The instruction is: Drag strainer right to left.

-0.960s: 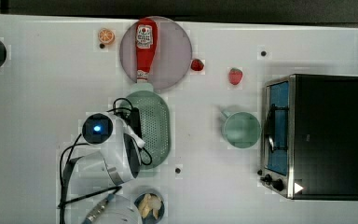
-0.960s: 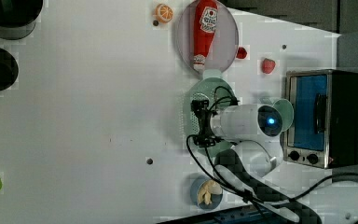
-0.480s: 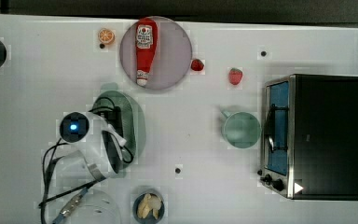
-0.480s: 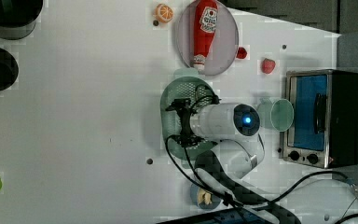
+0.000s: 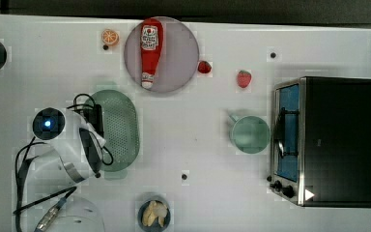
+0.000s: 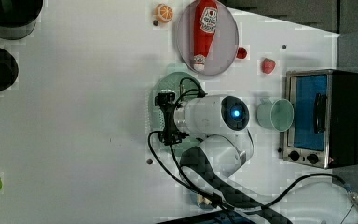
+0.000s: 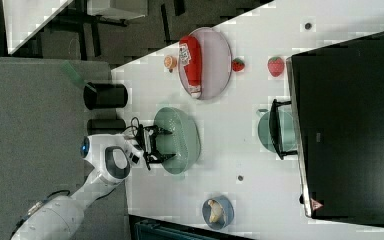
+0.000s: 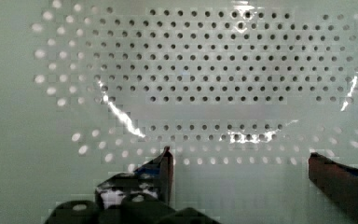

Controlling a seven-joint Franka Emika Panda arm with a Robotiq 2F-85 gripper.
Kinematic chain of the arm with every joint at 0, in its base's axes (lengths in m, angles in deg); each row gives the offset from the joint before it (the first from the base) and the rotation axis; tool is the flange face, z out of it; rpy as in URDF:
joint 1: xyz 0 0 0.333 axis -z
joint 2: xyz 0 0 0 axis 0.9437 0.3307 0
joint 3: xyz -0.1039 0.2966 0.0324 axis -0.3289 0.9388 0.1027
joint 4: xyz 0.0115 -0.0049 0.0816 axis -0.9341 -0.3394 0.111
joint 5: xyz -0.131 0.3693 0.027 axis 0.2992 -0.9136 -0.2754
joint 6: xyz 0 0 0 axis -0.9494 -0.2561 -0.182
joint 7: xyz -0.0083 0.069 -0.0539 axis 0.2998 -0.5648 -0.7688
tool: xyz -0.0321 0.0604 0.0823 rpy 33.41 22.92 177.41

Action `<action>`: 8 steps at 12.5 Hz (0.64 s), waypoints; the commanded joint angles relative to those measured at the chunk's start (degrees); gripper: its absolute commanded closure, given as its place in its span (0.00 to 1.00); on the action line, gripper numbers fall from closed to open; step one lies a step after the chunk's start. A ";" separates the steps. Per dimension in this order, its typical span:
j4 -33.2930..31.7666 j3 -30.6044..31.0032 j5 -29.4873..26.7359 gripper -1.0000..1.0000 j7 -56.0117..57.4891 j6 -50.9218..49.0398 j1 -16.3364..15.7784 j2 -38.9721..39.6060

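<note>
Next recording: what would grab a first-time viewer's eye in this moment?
The white arm with its glowing blue light hangs over the pale green strainer, its gripper open just above the perforated floor. A red ketchup bottle lies on a round plate at the top view's upper middle, and a black toaster oven fills the top view's right.

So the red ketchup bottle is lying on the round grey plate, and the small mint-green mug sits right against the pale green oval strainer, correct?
Not quite. The top view shows the mint-green mug well apart from the pale green oval strainer, beside the toaster oven. The red ketchup bottle does lie on the round grey plate.
</note>
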 commanded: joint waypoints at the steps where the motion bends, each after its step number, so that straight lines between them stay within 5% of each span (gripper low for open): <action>1: 4.07 1.69 -5.61 0.00 -3.42 -2.09 -2.55 1.63; 8: 12.31 1.67 -10.14 0.00 -5.14 -2.50 -7.31 6.16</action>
